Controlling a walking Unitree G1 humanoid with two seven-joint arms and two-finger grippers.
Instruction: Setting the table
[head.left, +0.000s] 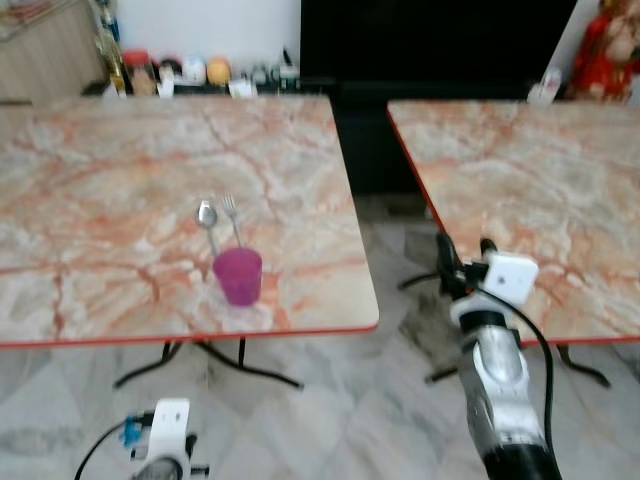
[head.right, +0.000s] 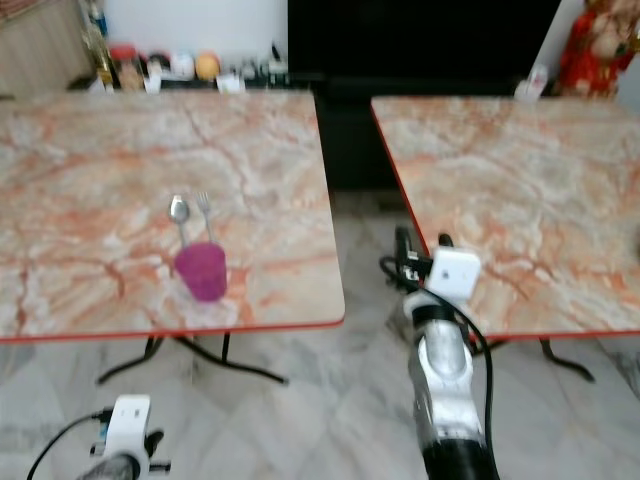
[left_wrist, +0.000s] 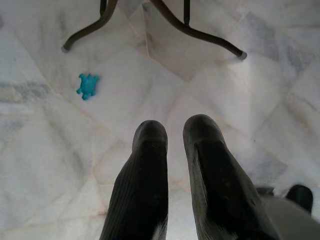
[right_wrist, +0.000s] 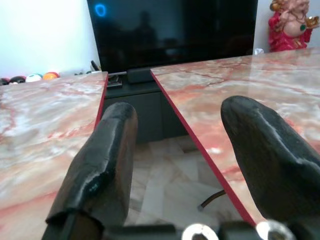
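A purple cup stands near the front edge of the left marble table. Just behind it lie a metal spoon and a fork, side by side. My right gripper is raised in the gap between the two tables, a little above the table tops, open with nothing between its fingers. My left gripper hangs low over the floor, its fingers nearly together and holding nothing.
A second marble table stands to the right, with a tiled floor gap between. A dark TV and cabinet stand behind. Bottles and balls line the back. A red figurine is at the back right. A small blue toy lies on the floor near the table legs.
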